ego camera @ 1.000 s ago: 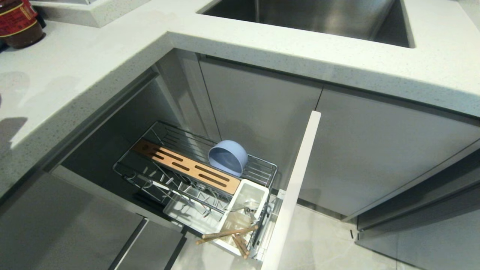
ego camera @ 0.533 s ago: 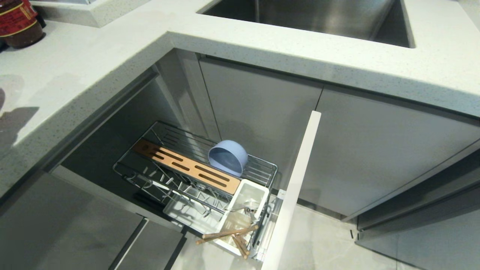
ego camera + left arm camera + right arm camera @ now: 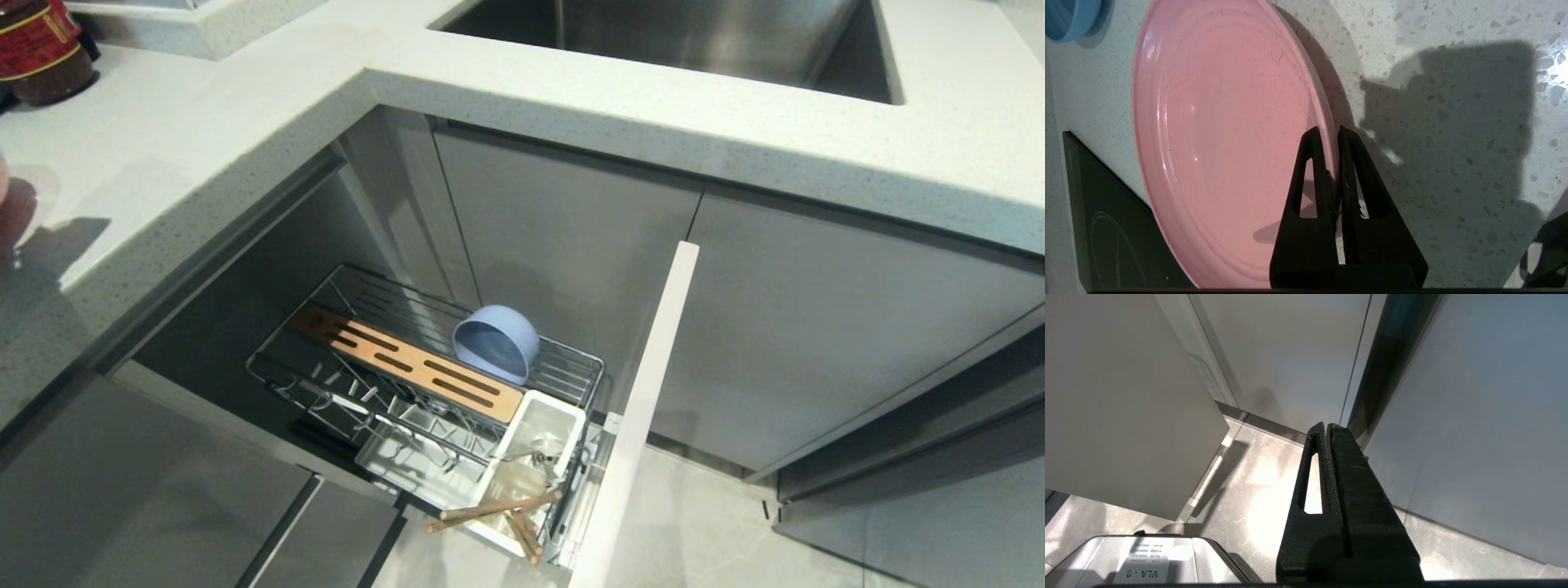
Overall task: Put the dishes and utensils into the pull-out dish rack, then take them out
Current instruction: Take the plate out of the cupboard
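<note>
since a second ago, a sliver of pink and a longer shadow have crept into the head view at the far left edge of the countertop [image 3: 163,155]; the pull-out dish rack [image 3: 424,376] itself looks unchanged. your left gripper [image 3: 1333,134] is pinching the rim of the salmon-pink plate [image 3: 1224,134], held tilted above the countertop. in the rack, the pale blue bowl [image 3: 496,343] sits tipped behind the wood strip [image 3: 408,363], and the chopsticks [image 3: 494,510] lie loose across the cutlery cup [image 3: 531,457]. your right gripper [image 3: 1327,426] hangs pressed together by the cabinet fronts. watch that thin edge grip: the plate could pivot or slip on the way down, clip the counter edge, or knock the bowl or jutting chopsticks.
</note>
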`<state>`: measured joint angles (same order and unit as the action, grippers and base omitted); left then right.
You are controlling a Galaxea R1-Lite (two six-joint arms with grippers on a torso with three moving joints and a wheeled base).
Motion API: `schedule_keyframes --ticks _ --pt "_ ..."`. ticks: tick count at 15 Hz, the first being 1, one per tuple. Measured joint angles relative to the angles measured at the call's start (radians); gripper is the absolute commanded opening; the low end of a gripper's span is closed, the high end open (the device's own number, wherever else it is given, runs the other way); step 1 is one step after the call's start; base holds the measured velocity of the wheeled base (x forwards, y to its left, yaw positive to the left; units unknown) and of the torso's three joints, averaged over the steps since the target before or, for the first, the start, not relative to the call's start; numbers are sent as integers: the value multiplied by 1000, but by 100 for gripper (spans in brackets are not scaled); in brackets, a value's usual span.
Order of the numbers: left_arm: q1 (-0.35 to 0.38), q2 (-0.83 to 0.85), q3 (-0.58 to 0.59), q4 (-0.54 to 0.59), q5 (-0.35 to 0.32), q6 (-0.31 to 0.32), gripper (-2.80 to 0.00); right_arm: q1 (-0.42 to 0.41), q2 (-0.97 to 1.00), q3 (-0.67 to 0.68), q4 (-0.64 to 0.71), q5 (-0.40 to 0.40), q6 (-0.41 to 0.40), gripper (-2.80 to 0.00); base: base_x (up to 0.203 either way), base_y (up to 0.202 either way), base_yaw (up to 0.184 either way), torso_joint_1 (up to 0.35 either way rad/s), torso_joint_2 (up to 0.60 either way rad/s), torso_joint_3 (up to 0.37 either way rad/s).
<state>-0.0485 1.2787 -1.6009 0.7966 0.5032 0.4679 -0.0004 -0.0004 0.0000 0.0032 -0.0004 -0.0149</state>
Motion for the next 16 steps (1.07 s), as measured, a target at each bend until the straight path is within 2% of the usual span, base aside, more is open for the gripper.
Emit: schedule_keyframes --ticks 4,5,8,11,13,16 --pt "-1 5 4 -1 0 0 -274 0 0 0 0 0 0 -280 0 0 0 0 0 0" --pt "-1 5 4 -1 -2 -2 0 0 0 0 0 0 0 -280 0 0 0 0 0 0" --pt "-3 5 1 -4 -34 -4 0 0 0 0 0 0 0 -280 0 0 0 0 0 0" --pt "-4 -5 -2 -5 -124 -29 0 0 0 0 0 0 0 -280 0 0 0 0 0 0" --pt "-9 -16 -12 -2 -210 -109 0 0 0 0 0 0 0 -280 0 0 0 0 0 0" --pt "-34 -63 -43 -83 -330 -294 0 0 0 0 0 0 0 -280 0 0 0 0 0 0"
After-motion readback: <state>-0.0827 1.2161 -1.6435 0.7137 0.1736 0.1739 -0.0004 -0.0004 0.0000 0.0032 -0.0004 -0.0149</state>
